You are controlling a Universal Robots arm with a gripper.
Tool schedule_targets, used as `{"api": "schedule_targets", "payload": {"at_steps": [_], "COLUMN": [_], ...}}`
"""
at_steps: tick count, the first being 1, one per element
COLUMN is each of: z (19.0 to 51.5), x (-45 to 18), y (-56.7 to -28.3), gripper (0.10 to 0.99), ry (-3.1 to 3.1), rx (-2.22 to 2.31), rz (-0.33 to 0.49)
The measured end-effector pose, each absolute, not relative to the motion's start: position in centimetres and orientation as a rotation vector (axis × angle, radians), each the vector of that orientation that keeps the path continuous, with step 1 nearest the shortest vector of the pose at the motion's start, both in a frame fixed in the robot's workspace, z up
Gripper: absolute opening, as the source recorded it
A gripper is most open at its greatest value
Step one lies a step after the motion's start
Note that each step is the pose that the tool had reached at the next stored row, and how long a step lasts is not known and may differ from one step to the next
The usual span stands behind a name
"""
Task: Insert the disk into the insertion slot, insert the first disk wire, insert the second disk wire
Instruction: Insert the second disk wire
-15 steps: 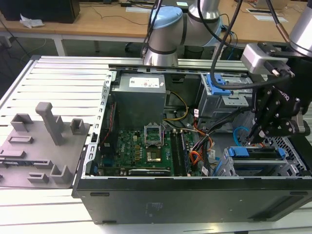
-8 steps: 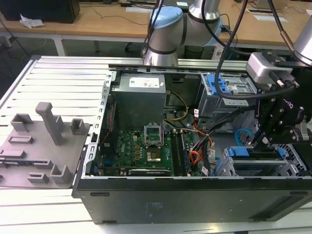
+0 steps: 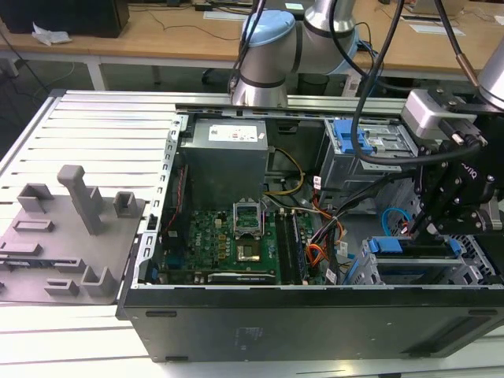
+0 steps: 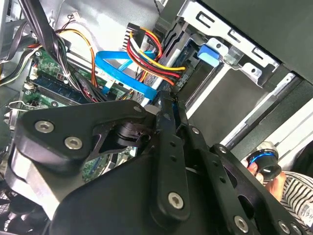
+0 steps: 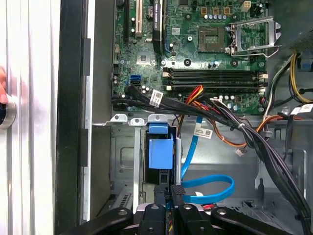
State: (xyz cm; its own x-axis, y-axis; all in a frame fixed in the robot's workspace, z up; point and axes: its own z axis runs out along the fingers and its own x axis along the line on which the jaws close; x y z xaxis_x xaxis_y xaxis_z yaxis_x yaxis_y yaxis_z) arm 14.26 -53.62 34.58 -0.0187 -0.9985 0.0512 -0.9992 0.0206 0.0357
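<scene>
1. Wooden desks [image 3: 157, 35] line the background; an open computer case [image 3: 315, 315] lies on a ribbed metal tabletop [image 3: 102, 126], with a grey fixture tray [image 3: 55, 252] beside it on the exterior view's left.
2. The disk [image 3: 413, 246], in its blue carrier, sits inside the insertion slot [image 3: 472, 264] at the exterior view's right end of the case.
3. The claw [image 3: 429, 224] hangs just above the disk's rear edge; its fingers [image 5: 177, 193] are nearly closed, and they most likely grip something.
4. The second disk wire [image 5: 210, 188] loops just beside the disk.
</scene>
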Motion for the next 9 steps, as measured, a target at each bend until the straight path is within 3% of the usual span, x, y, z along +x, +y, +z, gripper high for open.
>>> {"api": "schedule_targets", "payload": {"at_steps": [9], "z": [34.38], "x": [14.42], "y": [-53.62], "gripper": [0.161], "ry": [-2.198], "rx": [2.168], "rz": [0.005]}}
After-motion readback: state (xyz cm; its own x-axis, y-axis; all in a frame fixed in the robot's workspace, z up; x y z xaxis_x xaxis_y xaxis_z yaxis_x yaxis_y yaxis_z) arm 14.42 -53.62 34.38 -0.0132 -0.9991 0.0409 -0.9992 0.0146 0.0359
